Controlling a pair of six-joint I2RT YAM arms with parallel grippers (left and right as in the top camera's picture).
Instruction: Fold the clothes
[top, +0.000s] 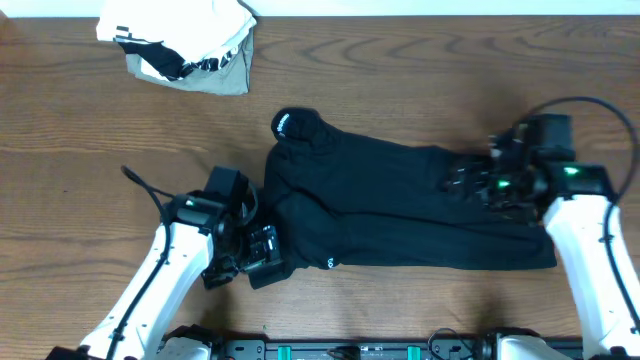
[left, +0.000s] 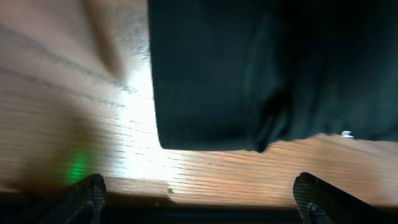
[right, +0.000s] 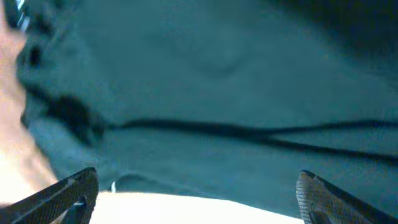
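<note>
Brown wooden table (top: 80, 120), soft black fabric garment (top: 400, 210) crumpled near its front edge.
We find left claw (left: 202, 198) and right claw (right: 199, 193) spread wide, empty, at the garment's ends; blur hides its folds.

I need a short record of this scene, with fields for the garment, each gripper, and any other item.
garment: black garment, lying across the table, left to right
left gripper: left gripper open, holding nothing, at the garment's near left corner
right gripper: right gripper open, holding nothing, over the garment's right end
other item: white-and-grey bundle, far left, apart from the garment
</note>
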